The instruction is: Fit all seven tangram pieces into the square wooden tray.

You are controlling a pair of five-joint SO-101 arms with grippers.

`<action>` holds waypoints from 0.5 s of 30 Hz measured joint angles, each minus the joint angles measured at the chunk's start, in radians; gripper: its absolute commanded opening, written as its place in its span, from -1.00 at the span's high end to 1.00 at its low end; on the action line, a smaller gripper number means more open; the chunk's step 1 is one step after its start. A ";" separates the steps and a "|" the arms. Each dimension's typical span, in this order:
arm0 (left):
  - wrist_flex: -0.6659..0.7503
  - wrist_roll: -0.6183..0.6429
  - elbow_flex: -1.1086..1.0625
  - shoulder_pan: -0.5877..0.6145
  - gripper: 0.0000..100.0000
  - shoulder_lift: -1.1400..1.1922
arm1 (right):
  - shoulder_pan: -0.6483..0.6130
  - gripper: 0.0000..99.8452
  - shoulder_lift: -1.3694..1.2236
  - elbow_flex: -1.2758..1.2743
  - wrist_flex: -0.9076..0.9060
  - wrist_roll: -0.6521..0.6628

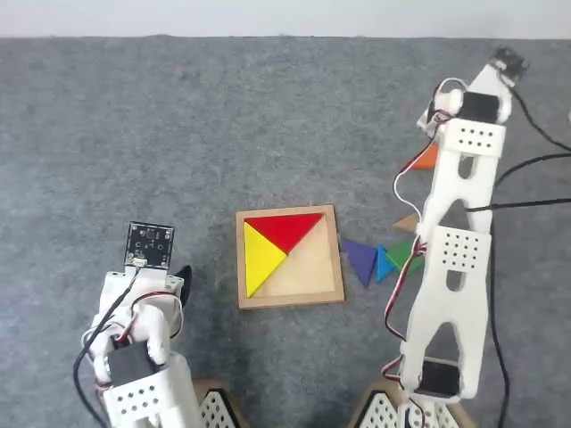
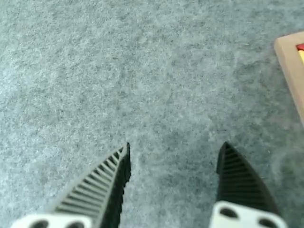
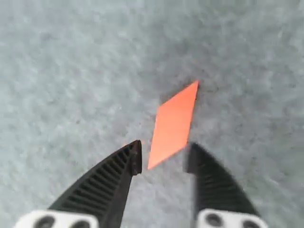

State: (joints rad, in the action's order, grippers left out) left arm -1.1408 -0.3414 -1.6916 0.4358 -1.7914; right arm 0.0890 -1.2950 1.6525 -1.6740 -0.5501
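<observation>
Near the middle of the grey carpeted table (image 1: 134,134), from the high view: the square wooden tray (image 1: 290,301), lying flat, with two pieces already inside, a large red triangle (image 1: 284,229) along the far rim and a large yellow triangle (image 1: 260,257) along the rim toward the left arm, meeting along one slanted side, the rest of the tray floor bare wood. Just beside the opposite rim, on the carpet: a dark blue triangle (image 1: 360,259), a small light blue triangle (image 1: 384,264) touching it, then a green piece (image 1: 401,253) partly under the right arm, shape not clear. A little farther back, a tan piece (image 1: 408,222) poking out from behind the same arm, and well beyond it the flat orange parallelogram (image 1: 427,158), here no more than a sliver at the arm's edge. Laid out whole in the right wrist view, that orange parallelogram (image 3: 173,124) flat on the carpet, with the right gripper (image 3: 164,145) spread apart, one black ribbed finger at either side of the piece's near end; contact with it impossible to tell. In the left wrist view: the left gripper (image 2: 175,145) spread wide above bare carpet, and one pale corner of the tray (image 2: 289,61) at the frame edge, with slivers of red and yellow inside it. Back in the high view, the left arm low and well apart from the tray, carrying a small black circuit board (image 1: 150,245) at its wrist; markings on it too small to read
</observation>
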 measured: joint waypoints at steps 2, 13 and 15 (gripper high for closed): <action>0.000 0.000 0.000 0.000 0.44 0.000 | 0.000 0.40 -0.028 -0.002 0.025 -0.029; 0.000 0.000 0.000 0.000 0.44 0.000 | 0.009 0.69 -0.157 0.002 0.180 -0.083; 0.000 0.000 0.000 0.000 0.44 0.000 | 0.011 0.75 -0.161 0.002 0.180 -0.083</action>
State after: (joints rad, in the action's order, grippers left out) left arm -1.1408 -0.3414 -1.6916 0.4358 -1.7914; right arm 0.0997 -1.4561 1.6540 -1.4945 -0.6329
